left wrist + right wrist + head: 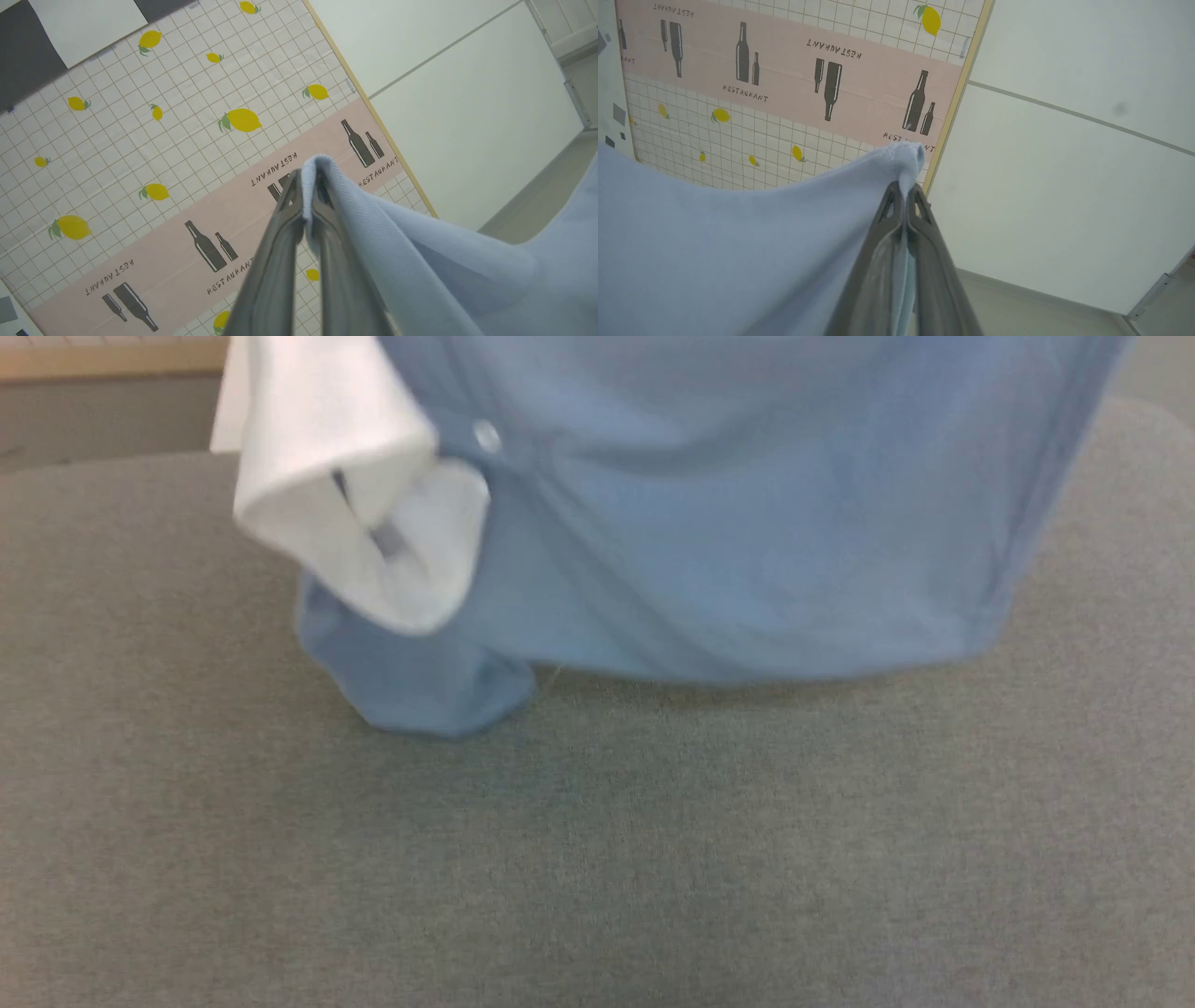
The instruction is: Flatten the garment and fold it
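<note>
Grey woven-fabric surface (pixel 597 859) filling the foreground, rounded at its far corners, light blue garment (pixel 728 523) hanging over its far part, lowest bunched blue fold seeming to rest on the cloth, left of centre

Head camera looks steeply down, close over the grey tabletop (pixel 597 859). Both wrist cameras share the garment (pixel 420 261) and face one lemon-and-bottle wall panel (pixel 140 140).
</note>
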`<state>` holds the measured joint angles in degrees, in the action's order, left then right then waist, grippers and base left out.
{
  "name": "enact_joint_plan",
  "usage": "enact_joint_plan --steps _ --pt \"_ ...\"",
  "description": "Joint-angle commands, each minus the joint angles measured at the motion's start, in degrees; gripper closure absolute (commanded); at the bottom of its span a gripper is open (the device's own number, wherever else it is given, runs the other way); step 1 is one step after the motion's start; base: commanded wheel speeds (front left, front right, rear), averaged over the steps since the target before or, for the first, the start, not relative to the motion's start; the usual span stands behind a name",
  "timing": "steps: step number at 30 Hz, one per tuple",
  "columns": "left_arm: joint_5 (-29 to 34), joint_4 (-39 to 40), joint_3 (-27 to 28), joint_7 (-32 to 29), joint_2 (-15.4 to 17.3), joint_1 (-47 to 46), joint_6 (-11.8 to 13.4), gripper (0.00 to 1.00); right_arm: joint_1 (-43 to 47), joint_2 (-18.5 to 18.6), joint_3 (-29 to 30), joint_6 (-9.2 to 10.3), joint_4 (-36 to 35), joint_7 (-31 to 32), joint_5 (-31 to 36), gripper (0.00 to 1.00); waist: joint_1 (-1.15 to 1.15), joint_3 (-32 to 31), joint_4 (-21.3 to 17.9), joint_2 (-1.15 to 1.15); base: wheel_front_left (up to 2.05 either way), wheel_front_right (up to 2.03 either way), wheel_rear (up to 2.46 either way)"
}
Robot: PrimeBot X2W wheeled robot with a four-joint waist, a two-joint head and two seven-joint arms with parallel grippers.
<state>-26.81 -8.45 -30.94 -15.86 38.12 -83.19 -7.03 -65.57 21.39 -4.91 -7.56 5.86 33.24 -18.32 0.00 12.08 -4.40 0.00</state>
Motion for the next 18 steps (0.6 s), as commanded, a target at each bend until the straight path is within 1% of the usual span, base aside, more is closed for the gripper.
enact_joint_plan --steps 1,7,10,12,18 --pt "1.4 -1.2 0.2 1.3 -0.4 -3.4 0.1 1.0 -3.2 -0.4 -0.5 0.08 1.5 -1.0 1.3 1.0 0.0 8.1 -2.3 0.0 0.0 0.0 0.0" --pt "7.1 -7.1 -0.5 6.1 -2.8 -14.0 0.5 1.0 -14.6 -2.3 -2.8 0.08 9.1 -6.7 5.8 1.0 0.0 15.4 -3.5 0.0 0.0 0.0 0.0" --pt "9.6 -10.7 -1.3 9.4 -3.1 -17.3 0.5 1.0 -18.5 -4.4 -3.8 0.08 14.3 -11.0 7.8 1.0 0.0 15.8 -4.2 0.0 0.0 0.0 0.0" --pt "10.2 -12.6 -2.1 11.3 -3.5 -19.0 0.3 1.0 -20.8 -5.4 -5.1 0.08 17.7 -13.5 9.2 1.0 0.0 15.8 -4.4 0.0 0.0 0.0 0.0" --pt "10.6 -14.4 -4.3 14.5 -4.3 -24.6 -0.2 1.0 -28.2 -4.3 -6.9 0.08 23.3 -19.3 11.0 1.0 0.0 21.5 -3.1 0.0 0.0 0.0 0.0"
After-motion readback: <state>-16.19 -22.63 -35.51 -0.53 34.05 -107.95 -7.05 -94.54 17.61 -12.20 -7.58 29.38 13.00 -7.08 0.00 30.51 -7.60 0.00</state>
